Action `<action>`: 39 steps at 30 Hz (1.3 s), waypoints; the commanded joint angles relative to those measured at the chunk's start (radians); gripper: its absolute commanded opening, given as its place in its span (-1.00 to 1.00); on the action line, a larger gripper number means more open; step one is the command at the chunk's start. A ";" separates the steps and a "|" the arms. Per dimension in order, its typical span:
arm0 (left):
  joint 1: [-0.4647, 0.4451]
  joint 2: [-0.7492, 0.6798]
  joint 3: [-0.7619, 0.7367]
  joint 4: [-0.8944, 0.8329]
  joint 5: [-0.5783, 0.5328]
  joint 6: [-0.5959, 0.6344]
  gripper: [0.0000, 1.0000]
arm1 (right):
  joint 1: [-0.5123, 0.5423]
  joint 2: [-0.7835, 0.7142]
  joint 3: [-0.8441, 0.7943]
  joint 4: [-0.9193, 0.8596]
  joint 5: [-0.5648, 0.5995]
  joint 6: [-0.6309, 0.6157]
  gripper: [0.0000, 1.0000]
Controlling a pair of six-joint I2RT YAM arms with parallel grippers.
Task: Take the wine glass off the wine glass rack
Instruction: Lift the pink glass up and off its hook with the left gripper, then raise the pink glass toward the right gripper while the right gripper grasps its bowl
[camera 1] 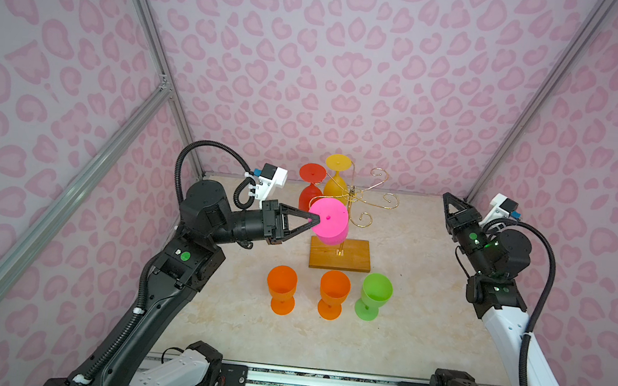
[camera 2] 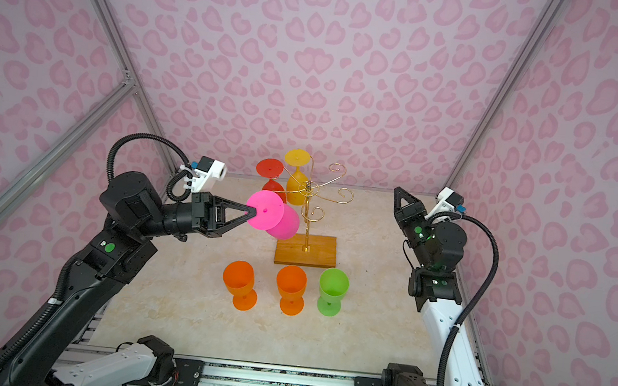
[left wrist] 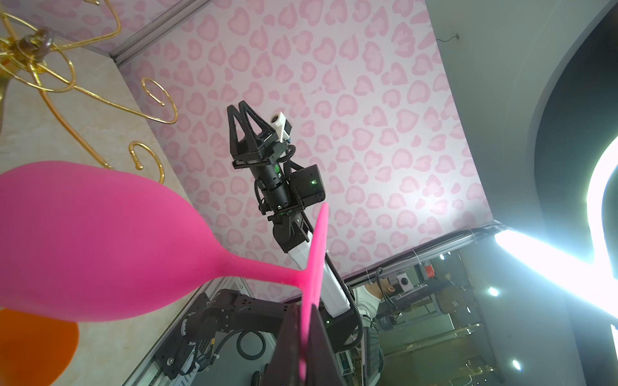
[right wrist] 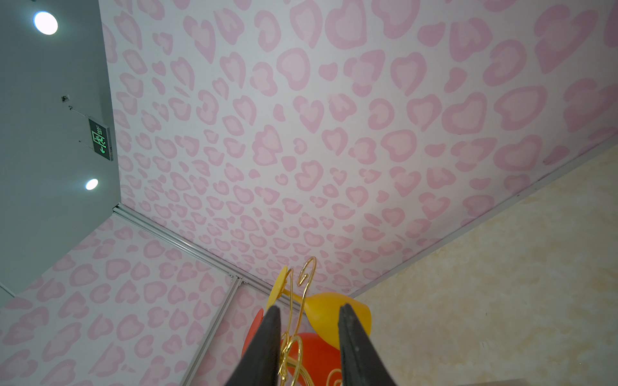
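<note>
pinching the pink wine glass (camera 1: 331,226) by its foot, the left gripper (camera 1: 312,220) is holding it beside the wine glass rack (camera 1: 347,259). the right gripper (camera 1: 446,197) is hanging partly open, empty.

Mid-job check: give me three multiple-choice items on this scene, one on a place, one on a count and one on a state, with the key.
1. Where does the left gripper grip the pink wine glass?
A. the bowl
B. the stem
C. the edge of its foot

2. How many wine glasses stand upright on the table?
A. two
B. three
C. five

3. The right gripper is:
A. open and empty
B. shut on a wine glass
C. shut and empty

Key:
1 C: the left wrist view shows the fingers pinching the foot's edge.
2 B: two orange wine glasses and a green wine glass stand in front of the wine glass rack.
3 A: its jaws stand apart, far from every glass in both top views.
</note>
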 commanded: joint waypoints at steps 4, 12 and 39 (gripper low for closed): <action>0.003 0.009 0.090 0.092 -0.004 0.018 -0.97 | 0.049 0.012 0.016 0.101 -0.026 -0.018 -0.37; 0.005 0.034 0.104 0.312 -0.062 0.009 -0.97 | 0.138 0.079 0.029 0.363 -0.115 0.011 -0.20; -0.001 0.373 -0.011 1.267 -0.120 -0.588 -0.97 | 0.333 0.290 0.156 0.524 -0.329 -0.009 0.00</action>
